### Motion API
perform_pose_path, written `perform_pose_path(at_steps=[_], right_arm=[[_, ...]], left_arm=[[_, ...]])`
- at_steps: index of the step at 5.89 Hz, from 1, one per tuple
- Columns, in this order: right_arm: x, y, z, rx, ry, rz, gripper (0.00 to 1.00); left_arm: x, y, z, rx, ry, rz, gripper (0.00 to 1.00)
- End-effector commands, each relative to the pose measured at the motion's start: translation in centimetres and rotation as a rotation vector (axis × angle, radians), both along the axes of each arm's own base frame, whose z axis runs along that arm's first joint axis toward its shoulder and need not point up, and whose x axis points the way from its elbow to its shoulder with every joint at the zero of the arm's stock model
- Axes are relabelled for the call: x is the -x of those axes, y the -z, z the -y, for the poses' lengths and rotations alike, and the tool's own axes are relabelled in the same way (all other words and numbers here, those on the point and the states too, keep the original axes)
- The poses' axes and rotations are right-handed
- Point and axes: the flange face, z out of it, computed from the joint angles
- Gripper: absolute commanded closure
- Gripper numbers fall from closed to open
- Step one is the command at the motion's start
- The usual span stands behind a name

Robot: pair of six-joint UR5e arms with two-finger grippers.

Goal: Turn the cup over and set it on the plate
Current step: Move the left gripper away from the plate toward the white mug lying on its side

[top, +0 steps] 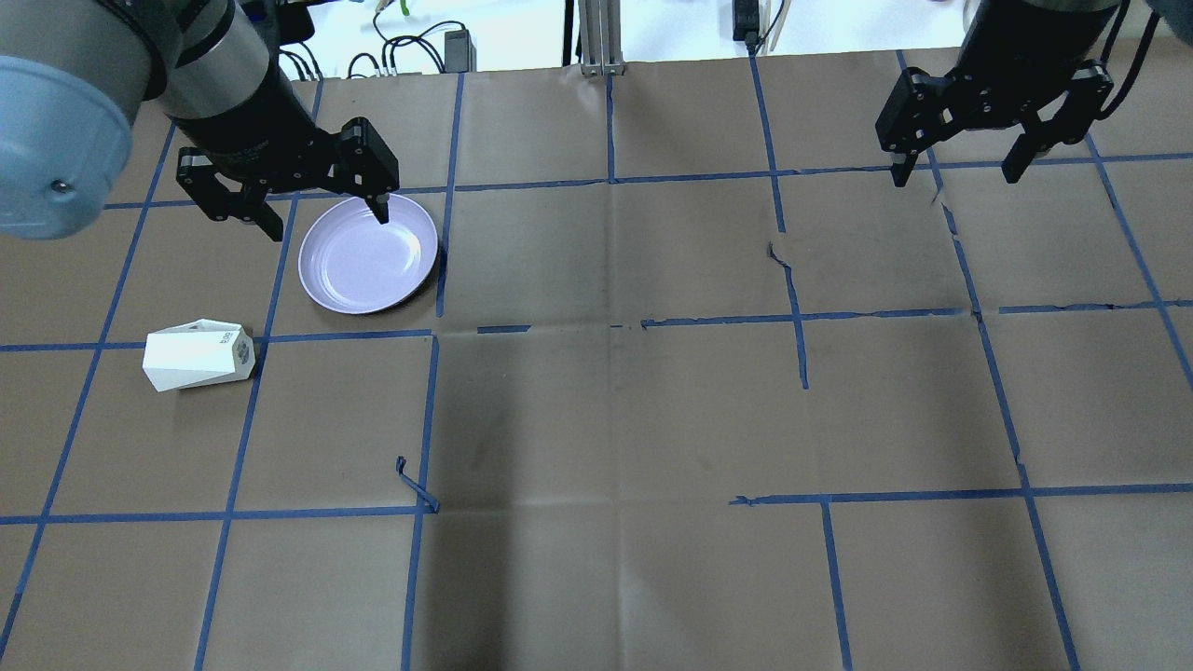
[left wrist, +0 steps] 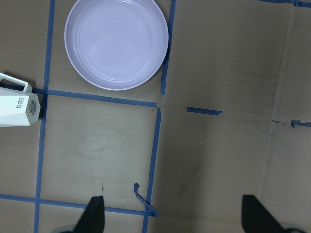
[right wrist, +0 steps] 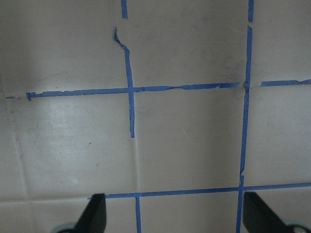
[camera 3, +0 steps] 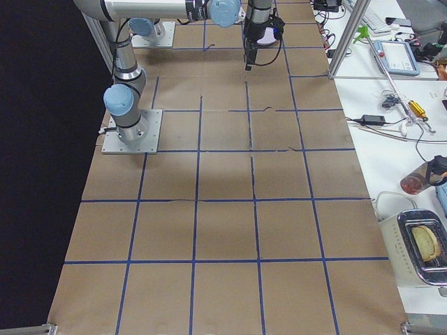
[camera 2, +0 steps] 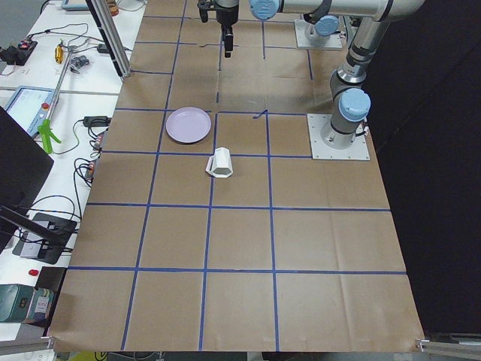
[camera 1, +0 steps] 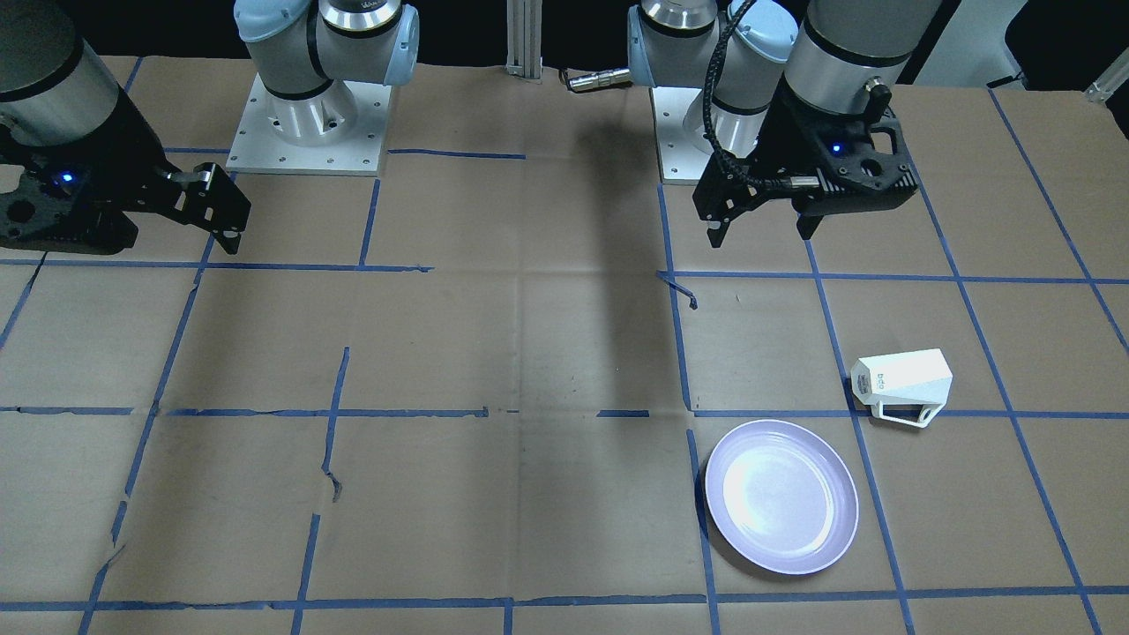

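Note:
The white faceted cup [camera 1: 901,386] lies on its side on the table, handle toward the far edge and mouth toward the table's left end. It also shows in the overhead view [top: 198,354] and at the left edge of the left wrist view [left wrist: 17,107]. The lavender plate [camera 1: 781,496] lies flat and empty beside it, apart from it [top: 368,253] [left wrist: 116,43]. My left gripper [camera 1: 760,234] [top: 328,224] is open and empty, held high above the table, nearer the robot than the cup and plate. My right gripper [top: 953,177] is open and empty, high over the right side.
The table is brown paper with a grid of blue tape [top: 610,321]. A curled loose tape end [camera 1: 692,300] sticks up near the left arm's base. Cables and devices lie on the benches beyond the table's far edge [camera 2: 45,128].

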Motion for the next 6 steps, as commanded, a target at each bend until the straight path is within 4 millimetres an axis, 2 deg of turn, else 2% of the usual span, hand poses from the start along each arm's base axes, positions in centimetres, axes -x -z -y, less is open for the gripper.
perform_pose_path(at_steps=[1,2,4,5,6], right_arm=[[0.0,0.0,0.0,0.000,0.000,0.000,0.00],[0.0,0.0,0.0,0.000,0.000,0.000,0.00],[0.0,0.0,0.0,0.000,0.000,0.000,0.00],[0.0,0.0,0.0,0.000,0.000,0.000,0.00],[0.0,0.0,0.0,0.000,0.000,0.000,0.00]], left_arm=[[-9.1,0.4,2.3,-0.002,0.016,-0.003,0.01],[-17.3,1.0,2.8,-0.012,0.048,-0.006,0.01],[-33.9,3.2,1.2,-0.022,0.165,-0.046,0.01],[-41.2,4.6,-0.1,-0.020,0.210,-0.071,0.01],[-42.8,5.5,-0.2,-0.025,0.229,-0.085,0.01]])
